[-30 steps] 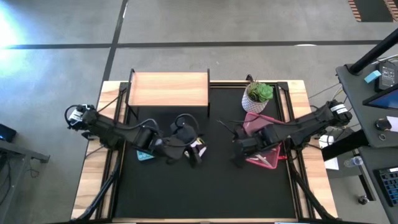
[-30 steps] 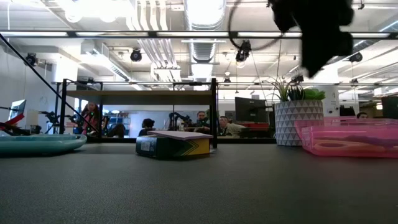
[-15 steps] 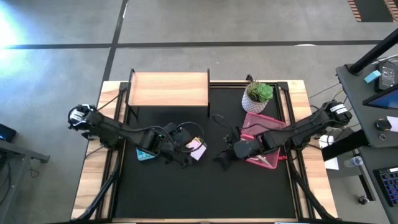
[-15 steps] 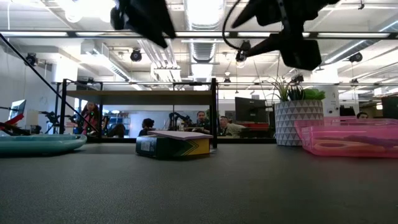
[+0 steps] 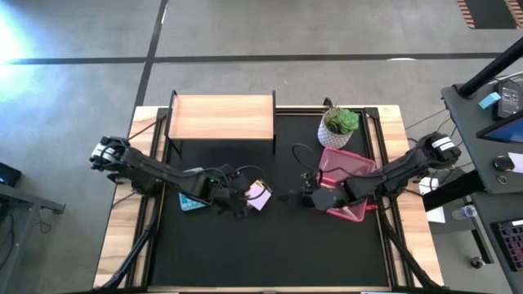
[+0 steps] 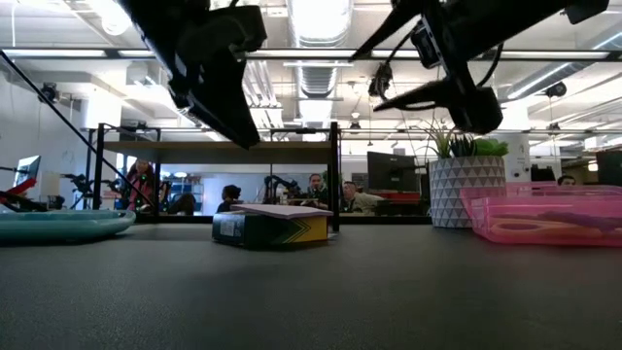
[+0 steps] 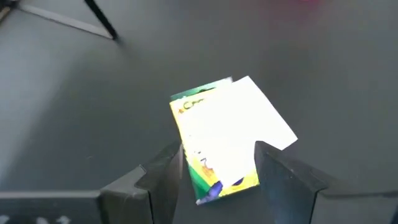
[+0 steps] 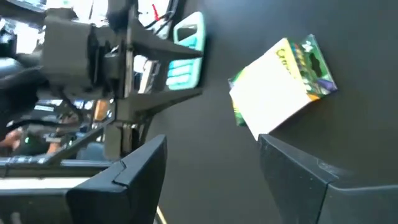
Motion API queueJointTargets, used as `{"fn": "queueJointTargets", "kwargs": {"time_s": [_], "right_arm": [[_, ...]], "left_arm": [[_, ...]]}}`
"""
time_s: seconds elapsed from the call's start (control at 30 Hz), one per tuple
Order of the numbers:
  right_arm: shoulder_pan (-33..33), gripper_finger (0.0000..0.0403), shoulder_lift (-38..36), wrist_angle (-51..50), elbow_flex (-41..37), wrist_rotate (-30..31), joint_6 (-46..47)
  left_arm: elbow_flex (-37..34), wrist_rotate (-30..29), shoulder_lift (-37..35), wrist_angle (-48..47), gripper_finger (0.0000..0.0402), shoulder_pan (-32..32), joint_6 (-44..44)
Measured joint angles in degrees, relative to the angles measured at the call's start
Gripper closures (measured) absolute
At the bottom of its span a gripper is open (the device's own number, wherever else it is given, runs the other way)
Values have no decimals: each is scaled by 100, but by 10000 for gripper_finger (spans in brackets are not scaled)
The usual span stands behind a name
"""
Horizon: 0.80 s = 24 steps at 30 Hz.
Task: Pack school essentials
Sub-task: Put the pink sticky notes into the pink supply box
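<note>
I have the small box of stationery (image 5: 258, 194) lying flat on the dark mat near the middle of the counter, a white paper pad lying askew on top of it, and green-and-yellow printing along its sides. My left end effector (image 5: 239, 198) hangs just above it with its fingers (image 7: 166, 177) spread wide, one on either side of the box's near end, and nothing between them yet. My right end effector (image 5: 288, 198) sits close on the other side, toward the counter's right edge, also wide and empty, pointing at the box.

The pink tray (image 5: 366, 167) rests toward the right edge, with the potted plant (image 5: 339, 124) just behind it toward the far edge. A teal item (image 5: 193, 201) lies beside the box toward the left edge; I cannot tell what it is. A wooden shelf (image 5: 221, 118) stands along the far edge.

I judge the box to be light, stiff cardboard with a slick printed skin, so it should tolerate a firm pinch but may skate on the mat if nudged. I would take it across its narrow width, on the two long side faces near the middle, not by a corner or the flap end.
</note>
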Motion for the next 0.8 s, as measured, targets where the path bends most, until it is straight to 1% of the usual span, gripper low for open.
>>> {"fn": "queueJointTargets", "kwargs": {"time_s": [0.07,0.13,0.27,0.5,0.57,0.8], "right_arm": [[8,164,177,67,0,18,160],[31,166,396,169,0,17,340],[43,167,901,781,0,14,527],[41,166,1727,1820,7,6,941],[41,168,1897,1844,73,4,1044],[32,169,2428,1861,489,-5,1117]], "left_arm": [[-166,17,0,281,219,6,6],[-284,24,0,304,219,12,2],[-487,36,-2,571,219,14,2],[-554,238,48,603,219,14,-6],[-554,241,57,740,219,15,0],[-573,240,66,767,219,16,1]]}}
